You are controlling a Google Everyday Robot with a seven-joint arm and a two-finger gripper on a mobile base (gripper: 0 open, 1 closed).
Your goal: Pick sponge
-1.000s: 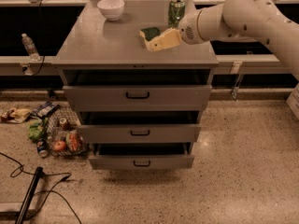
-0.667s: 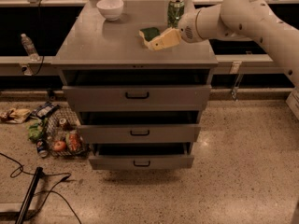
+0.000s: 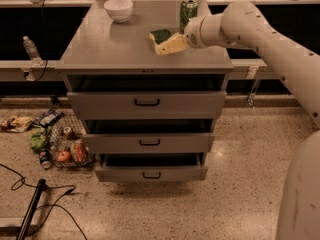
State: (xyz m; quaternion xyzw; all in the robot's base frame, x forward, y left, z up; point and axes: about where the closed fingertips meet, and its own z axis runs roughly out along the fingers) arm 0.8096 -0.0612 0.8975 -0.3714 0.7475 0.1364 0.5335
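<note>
The sponge (image 3: 159,35) lies on the grey cabinet top (image 3: 115,44), right of middle, with its dark green top showing. My gripper (image 3: 169,44) comes in from the right, low over the top. Its pale yellow tip hovers by the sponge's near right side and hides part of it. A green drink can (image 3: 188,12) stands just behind the gripper's wrist. A white bowl (image 3: 118,9) stands at the back left of the top.
The cabinet has three drawers (image 3: 147,103) pulled partly open below the top. A wire basket (image 3: 70,146) of cans and fruit, loose packets and a black cable (image 3: 35,204) lie on the floor to the left. A water bottle (image 3: 31,50) stands on the left ledge.
My gripper has edged slightly left, closer to the sponge, and the arm has shifted with it. The sponge, can and bowl have stayed in place.
</note>
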